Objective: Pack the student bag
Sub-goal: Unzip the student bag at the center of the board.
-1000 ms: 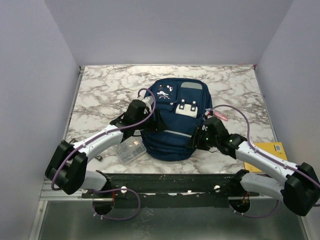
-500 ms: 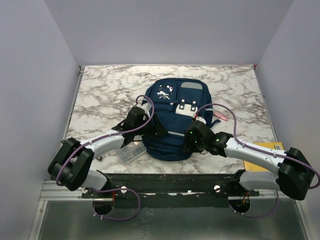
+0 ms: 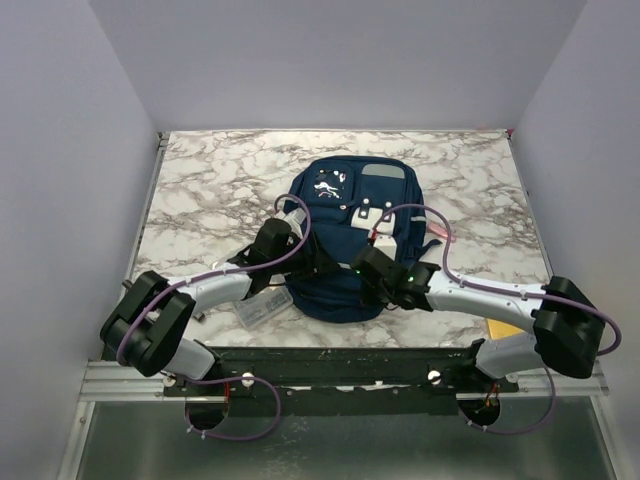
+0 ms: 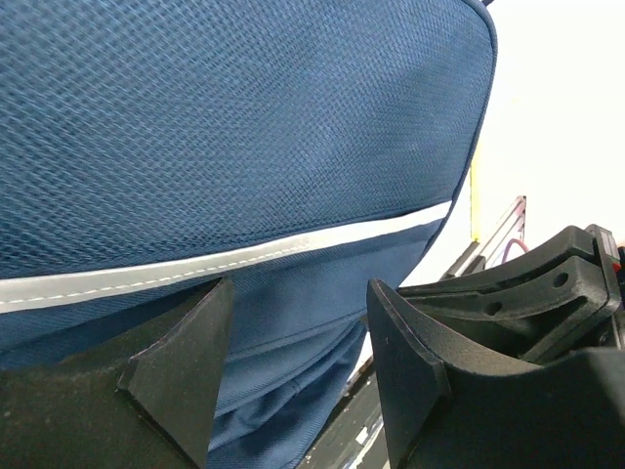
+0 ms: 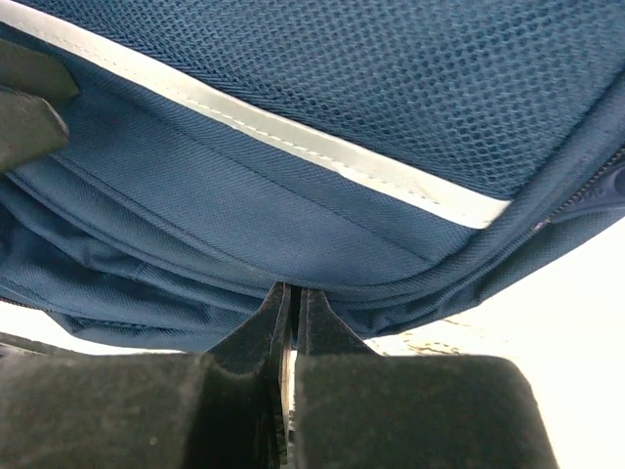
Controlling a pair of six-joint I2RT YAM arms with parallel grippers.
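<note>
The right gripper (image 5: 290, 288) has swung left across the near front of the student bag (image 3: 340, 205), fingers now pressed together at a lower seam, likely seeking a pocket opening. The left gripper (image 4: 300, 293), jaws apart, flanks the bag's near-left side at the centre of the table (image 3: 200, 170), apparently to steady it.

Marble table (image 3: 220, 180): student bag (image 3: 338, 222), plastic box (image 3: 262, 303)

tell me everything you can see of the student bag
The student bag is a navy fabric backpack, mesh-textured, with grey reflective stripes, a grey top patch, white buckle patches and a white logo. It lies front up in the middle of the marble table, top towards the far edge. The open left gripper is at its near-left side; the shut right gripper has its tips at a lower front seam. A clear box lies beside its near-left corner.
</note>
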